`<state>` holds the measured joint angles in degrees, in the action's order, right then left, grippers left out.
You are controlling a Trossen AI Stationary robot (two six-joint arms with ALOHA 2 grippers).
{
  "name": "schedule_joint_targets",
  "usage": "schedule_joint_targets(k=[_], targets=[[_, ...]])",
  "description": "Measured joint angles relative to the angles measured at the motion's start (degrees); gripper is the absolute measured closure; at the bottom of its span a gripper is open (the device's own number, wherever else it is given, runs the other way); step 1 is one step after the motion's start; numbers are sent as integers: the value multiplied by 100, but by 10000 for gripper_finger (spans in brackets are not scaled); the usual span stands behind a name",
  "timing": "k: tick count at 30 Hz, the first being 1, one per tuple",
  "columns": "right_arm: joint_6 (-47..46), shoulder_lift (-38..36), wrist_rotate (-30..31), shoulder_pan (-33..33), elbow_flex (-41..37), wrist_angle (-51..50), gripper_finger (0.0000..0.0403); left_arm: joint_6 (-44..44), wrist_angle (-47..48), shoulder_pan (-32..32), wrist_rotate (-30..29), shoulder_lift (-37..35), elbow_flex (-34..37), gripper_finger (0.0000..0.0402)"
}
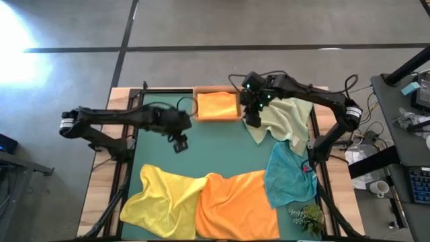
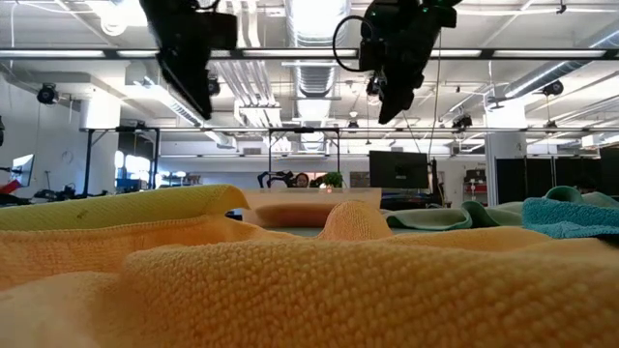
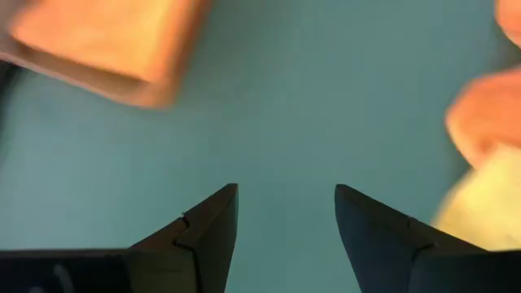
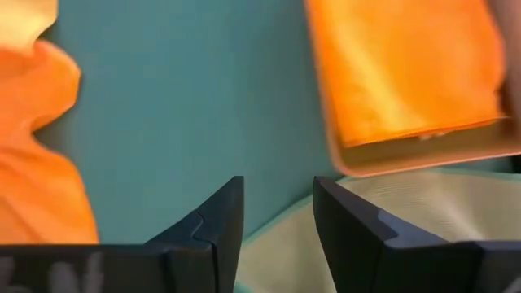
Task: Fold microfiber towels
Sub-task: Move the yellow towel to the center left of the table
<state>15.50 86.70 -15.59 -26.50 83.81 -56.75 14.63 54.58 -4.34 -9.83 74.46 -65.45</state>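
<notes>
A folded orange towel lies in the small wooden tray at the mat's far edge. A yellow towel, an orange towel, a teal towel and a pale green towel lie loosely spread on the dark green mat. The hot pink towel is out of view. My left gripper is open and empty above the bare mat, left of centre. My right gripper is open and empty above the pale green towel's left edge, beside the tray.
The tray stands close to my right gripper. A small green plant sprig lies at the table's near right corner. Bare mat shows in the middle between the tray and the towels. Cables and desks stand beyond the right edge.
</notes>
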Motion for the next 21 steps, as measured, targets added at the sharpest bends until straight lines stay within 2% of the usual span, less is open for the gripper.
schedule_joint_targets(k=[7,17,21], targets=[[-296,-37,9,476,-384,27,262,1051,-250,687,170,-230,642,213],[-650,-37,11,977,-985,211,267,1800,-1200,1465,1756,-153,1557,213],[-670,-37,11,1029,-1053,326,272,2161,-1228,1708,2077,-149,1825,213]])
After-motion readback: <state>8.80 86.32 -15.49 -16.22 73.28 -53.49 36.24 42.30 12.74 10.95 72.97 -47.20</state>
